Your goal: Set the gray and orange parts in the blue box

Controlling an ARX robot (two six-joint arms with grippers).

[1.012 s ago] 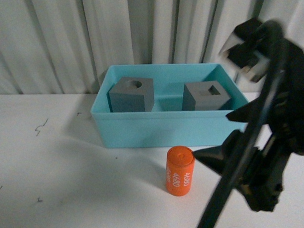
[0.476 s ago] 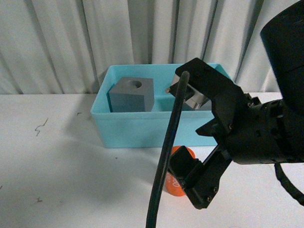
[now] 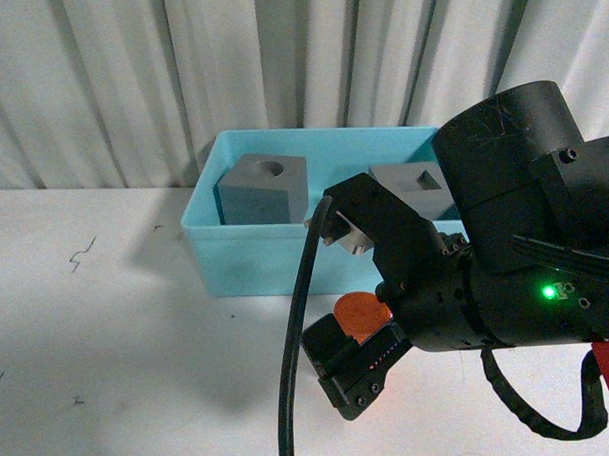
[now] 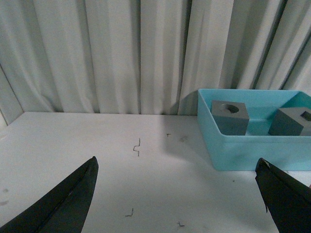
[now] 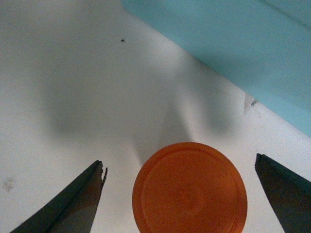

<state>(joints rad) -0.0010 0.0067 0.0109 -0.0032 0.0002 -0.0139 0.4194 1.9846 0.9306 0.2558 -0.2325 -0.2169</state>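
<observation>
The orange cylinder (image 3: 359, 312) stands on the white table just in front of the blue box (image 3: 246, 260); only its round top shows. My right gripper (image 3: 345, 299) is open, with a jaw on each side of the cylinder and not touching it. In the right wrist view the cylinder's top (image 5: 189, 191) sits between the open gripper's (image 5: 180, 162) fingers. The gray cube with the round recess (image 3: 264, 188) and the gray cube with the square recess (image 3: 411, 178) are inside the box. My left gripper (image 4: 177, 204) is open and empty over bare table, left of the box (image 4: 252, 150).
A pleated white curtain (image 3: 129, 84) hangs close behind the box. My right arm's black body (image 3: 516, 261) and its cable (image 3: 294, 358) fill the lower right of the front view. Small dark marks (image 4: 137, 146) dot the tabletop.
My right arm has swung in to the left and come down over the orange cylinder, so its open jaws now stand on both sides of it. The cubes and box have not moved.
</observation>
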